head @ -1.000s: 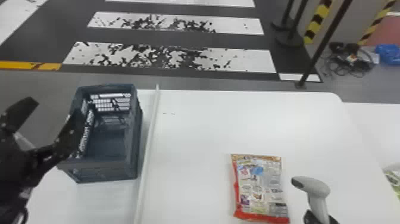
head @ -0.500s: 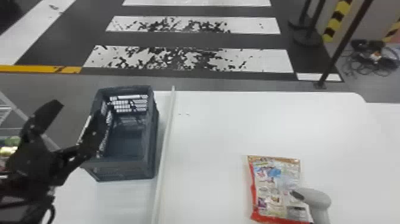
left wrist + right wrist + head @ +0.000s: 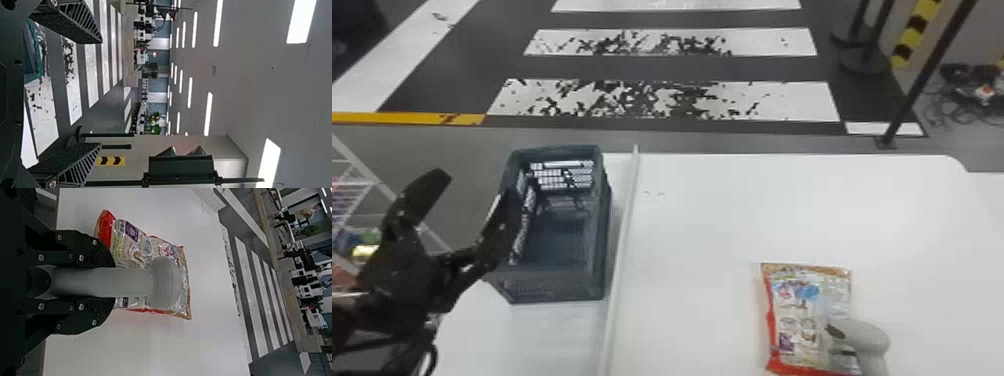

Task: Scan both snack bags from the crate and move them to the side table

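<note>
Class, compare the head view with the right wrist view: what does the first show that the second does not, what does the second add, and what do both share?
Head view: the crate and the left gripper, fingers apart.

Right wrist view: the right gripper, closed on the scanner by its handle.

Both: the scanner, partly covering a snack bag, and the white table.

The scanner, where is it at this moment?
At the head view's lower right, the scanner is in the right gripper, over the snack bag.
</note>
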You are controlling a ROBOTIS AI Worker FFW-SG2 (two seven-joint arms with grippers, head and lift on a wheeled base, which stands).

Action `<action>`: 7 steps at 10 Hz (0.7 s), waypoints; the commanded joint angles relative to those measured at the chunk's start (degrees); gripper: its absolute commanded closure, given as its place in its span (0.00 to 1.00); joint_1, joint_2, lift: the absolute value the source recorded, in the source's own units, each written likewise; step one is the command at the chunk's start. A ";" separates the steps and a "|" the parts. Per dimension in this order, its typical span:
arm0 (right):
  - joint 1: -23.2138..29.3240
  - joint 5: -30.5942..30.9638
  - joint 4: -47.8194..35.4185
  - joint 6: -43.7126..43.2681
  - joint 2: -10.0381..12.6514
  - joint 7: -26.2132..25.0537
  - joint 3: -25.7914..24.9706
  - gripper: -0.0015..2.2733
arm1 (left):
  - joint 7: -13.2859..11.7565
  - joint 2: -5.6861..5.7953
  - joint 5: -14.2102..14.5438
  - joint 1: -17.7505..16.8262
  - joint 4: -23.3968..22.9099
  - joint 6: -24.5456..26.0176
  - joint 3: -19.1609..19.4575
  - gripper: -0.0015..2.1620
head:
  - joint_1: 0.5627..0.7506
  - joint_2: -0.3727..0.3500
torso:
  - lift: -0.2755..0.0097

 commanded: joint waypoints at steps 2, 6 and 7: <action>-0.40 0.14 0.44 -0.01 0.05 0.01 0.38 0.99 | 0.00 -0.15 0.00 0.24 -0.01 -0.39 0.40 0.03 | 0.70 0.63 | 0.86; -1.10 1.01 1.41 0.17 0.05 0.01 0.56 0.99 | 0.00 -0.15 0.09 0.24 -0.27 -0.39 0.49 0.03 | 0.70 0.65 | 0.86; -1.28 1.19 1.76 0.35 0.05 0.01 0.65 0.99 | 0.00 -0.15 0.09 0.24 -0.27 -0.39 0.49 0.03 | 0.70 0.65 | 0.86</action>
